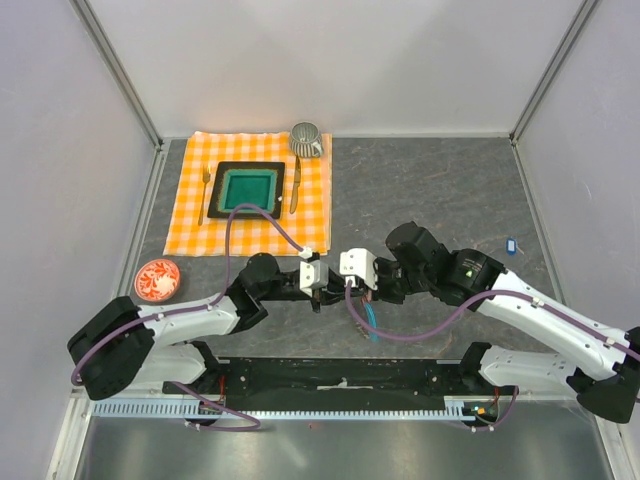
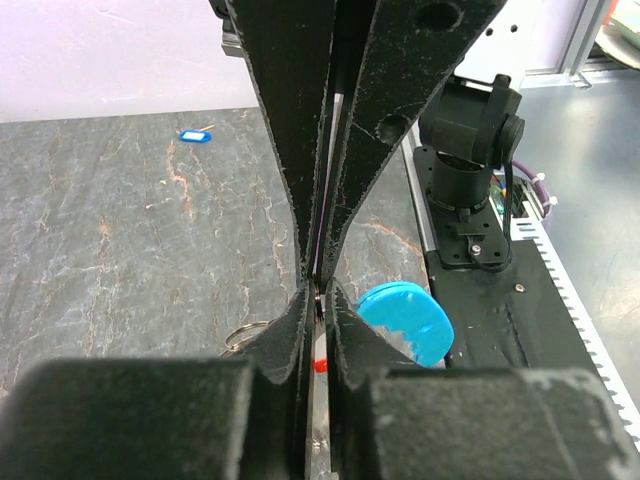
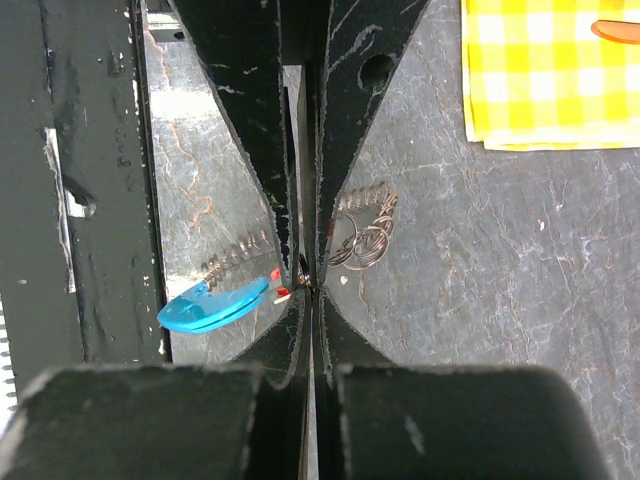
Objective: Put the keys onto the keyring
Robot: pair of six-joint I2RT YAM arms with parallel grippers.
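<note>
"So, how much room is there to move?"

"Plenty ahead and to my right. The bare grey counter [image 1: 440, 190] runs out to the pale walls [image 1: 350, 60] that close three sides. Behind me the black base rail [image 1: 340, 378] lies near. At the far left is the orange checked cloth [image 1: 195, 215] with a dark tray [image 1: 216, 170] and a cup [image 1: 306, 140] on it. The red-patterned saucer [image 1: 157, 280] sits by the counter's left edge."

"And your fingers?"

"My left fingers [image 2: 285, 340] and right fingers [image 3: 345, 340] meet tip to tip over the near middle of the counter, each pair pressed together. A thin dark wire runs through the slit, but I cannot tell whether either pair truly grips it."

"Where are the task's things?"

"The keyring [image 1: 372, 320] is just beside the tips, its light-blue strip on the rail side. My right wrist view adds small metal rings [image 3: 360, 235] hanging above the stone and a red tag [image 3: 277, 275] right at the tips, both too small to make out from above. The blue-tagged key [image 2: 194, 135] shows in my left wrist view and from above. It lies flat, well apart, towards the right wall."
</note>
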